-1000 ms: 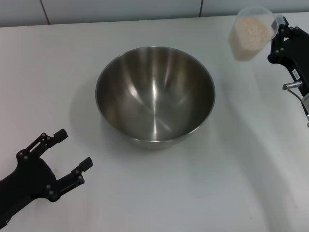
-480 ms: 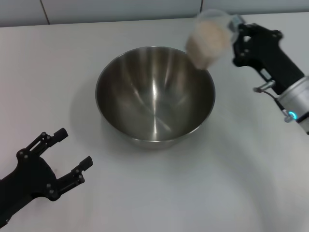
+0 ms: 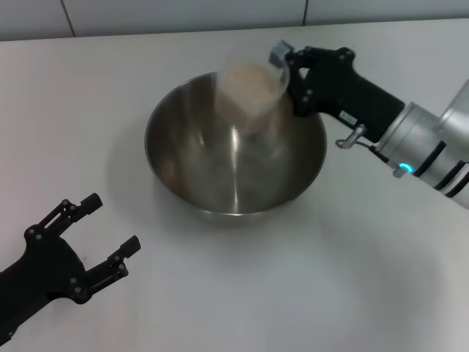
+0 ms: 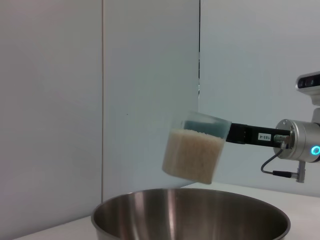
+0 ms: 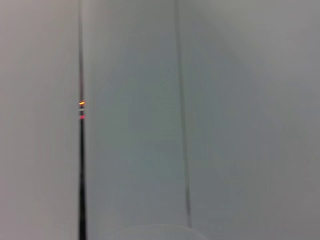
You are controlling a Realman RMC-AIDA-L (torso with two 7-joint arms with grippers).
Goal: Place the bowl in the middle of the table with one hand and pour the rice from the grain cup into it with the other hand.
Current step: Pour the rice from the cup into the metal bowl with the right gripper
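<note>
Gripping the grain cup [image 3: 251,92] by its handle side, the right gripper [image 3: 292,67] holds it in the air above the far right part of the bowl [image 3: 235,147], with the black fingers closed on the cup's rim end and the white and silver arm reaching in from the right. From the head view the cup is blurred, so its exact tilt is hard to judge there; the left wrist view shows it more plainly, leaning slightly with its base lower than its mouth and hanging clear above the bowl's rim without touching it.

Rice [image 4: 192,156] fills most of the clear cup as a pale beige mass, its top level a little below the rim. No grains show falling, and the shiny brushed inside of the bowl shows only reflections, with no rice lying in it as far as the head view reveals.

Standing upright near the middle of the white table [image 3: 352,279], the steel bowl is far wider than the cup held above it.

Low at the near left corner of the table, the left gripper [image 3: 99,238] rests well apart from the bowl, its paired fingers spread and holding nothing.

Only blurred pale wall tiles appear in the right wrist view.
</note>
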